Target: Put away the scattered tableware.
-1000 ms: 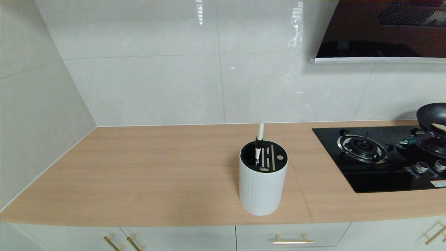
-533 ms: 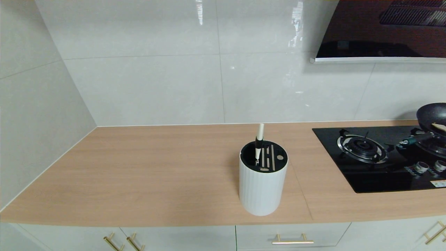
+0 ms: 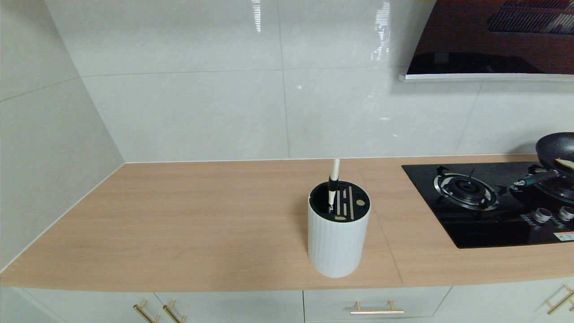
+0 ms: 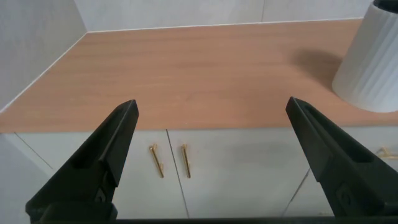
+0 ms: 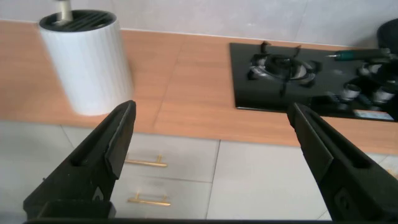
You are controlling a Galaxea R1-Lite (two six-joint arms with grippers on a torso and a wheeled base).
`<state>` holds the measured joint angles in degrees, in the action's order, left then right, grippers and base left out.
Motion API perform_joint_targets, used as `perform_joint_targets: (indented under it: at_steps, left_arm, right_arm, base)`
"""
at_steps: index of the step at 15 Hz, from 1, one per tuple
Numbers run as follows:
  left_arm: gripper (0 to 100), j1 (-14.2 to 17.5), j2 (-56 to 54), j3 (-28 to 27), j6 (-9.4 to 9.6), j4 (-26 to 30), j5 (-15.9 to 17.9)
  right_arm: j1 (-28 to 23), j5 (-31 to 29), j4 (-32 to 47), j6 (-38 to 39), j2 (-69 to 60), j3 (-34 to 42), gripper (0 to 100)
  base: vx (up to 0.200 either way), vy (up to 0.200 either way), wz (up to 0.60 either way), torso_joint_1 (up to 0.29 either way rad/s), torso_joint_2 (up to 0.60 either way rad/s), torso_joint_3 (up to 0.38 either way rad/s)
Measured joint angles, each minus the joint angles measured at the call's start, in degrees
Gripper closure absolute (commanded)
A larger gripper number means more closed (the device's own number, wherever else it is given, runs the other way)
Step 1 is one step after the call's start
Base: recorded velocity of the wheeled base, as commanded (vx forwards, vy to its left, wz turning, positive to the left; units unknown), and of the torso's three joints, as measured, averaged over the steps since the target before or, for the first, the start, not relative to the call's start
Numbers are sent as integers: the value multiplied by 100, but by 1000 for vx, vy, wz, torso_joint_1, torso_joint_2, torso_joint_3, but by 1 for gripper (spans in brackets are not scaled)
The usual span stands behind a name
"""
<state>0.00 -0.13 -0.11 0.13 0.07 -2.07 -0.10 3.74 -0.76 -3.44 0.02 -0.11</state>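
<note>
Hanging wide open, empty, off the counter (image 3: pixel 202 224) edge, left gripper (image 4: pixel 211 103) and right gripper (image 5: pixel 211 106) could topple the holder (image 3: pixel 338 237) if swung low; 1 utensil (image 3: pixel 333 179) stands at its 8 o'clock.

The head camera looks forward and down from above the counter's (image 3: pixel 202 224) front edge, taking in the holder (image 3: pixel 338 237), the hob (image 3: pixel 475 206) and the wall (image 3: pixel 179 112) behind. Both wrist cameras sit lower, out before the cabinet doors (image 4: pixel 236 168), facing the counter: the left towards its corner end, the right towards the hob. All three views share the holder; the head and right wrist views share the hob.
</note>
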Motion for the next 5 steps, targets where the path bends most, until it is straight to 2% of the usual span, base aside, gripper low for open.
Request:
perform_joint_targets:
  at_steps: [5]
  left_arm:
    - [0,0,0,1,-40,-7,-2]
  right_arm:
    - [0,-165,24,200,-2,11,0]
  base:
    - [0,0,0,0,0,0]
